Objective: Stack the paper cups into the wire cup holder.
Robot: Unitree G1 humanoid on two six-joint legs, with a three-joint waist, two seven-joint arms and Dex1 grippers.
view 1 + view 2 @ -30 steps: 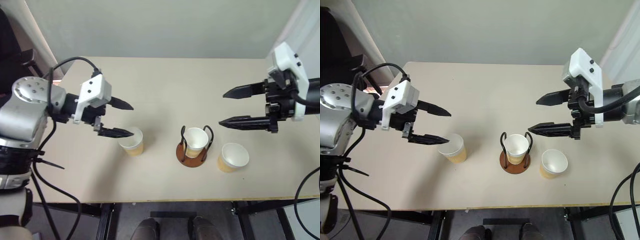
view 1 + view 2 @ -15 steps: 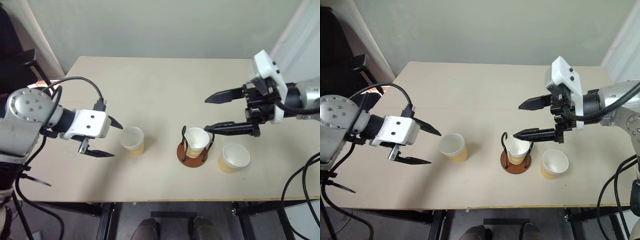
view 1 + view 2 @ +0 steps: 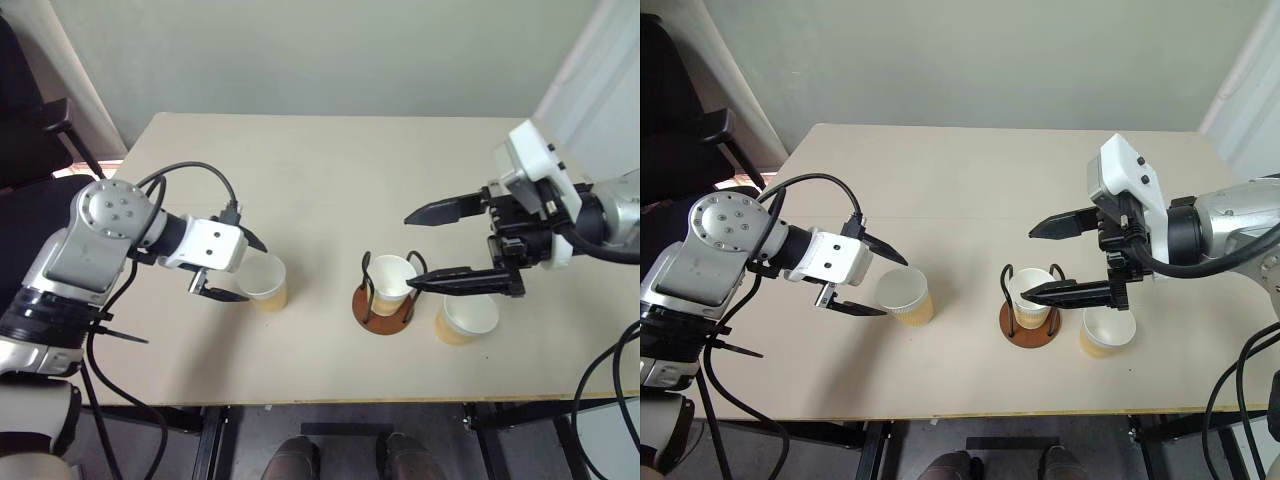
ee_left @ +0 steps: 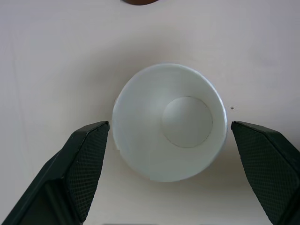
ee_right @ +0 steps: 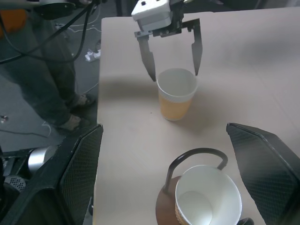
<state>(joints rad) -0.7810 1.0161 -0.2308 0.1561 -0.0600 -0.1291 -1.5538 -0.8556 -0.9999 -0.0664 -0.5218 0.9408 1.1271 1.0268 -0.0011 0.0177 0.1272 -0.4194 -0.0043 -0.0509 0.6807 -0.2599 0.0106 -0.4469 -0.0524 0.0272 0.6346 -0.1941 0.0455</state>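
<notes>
Left gripper (image 3: 876,284): fingers spread wide, one to each side of the left cup's rim, holding nothing; in the left wrist view the two black fingers (image 4: 82,161) flank the cup with a gap on either side. Left cup (image 3: 266,281): upright on the table (image 3: 320,170), left of centre and nearer the front edge than the back, tan outside, white inside, empty. Holder (image 3: 384,306): reddish-brown disc base with two black wire loops standing up, right of the left cup and just right of the table's middle, toward the front edge. Middle cup (image 3: 392,283): seated upright between the holder's loops, mouth up. Right gripper (image 3: 424,250): fingers spread wide, holding nothing, pointing toward the table's left side; its lower finger reaches over the gap between the holder and the right cup, its upper finger lies farther toward the back edge. Right cup (image 3: 466,316): upright just beside the holder on its right, near the front edge, partly covered by the right gripper's lower finger.
</notes>
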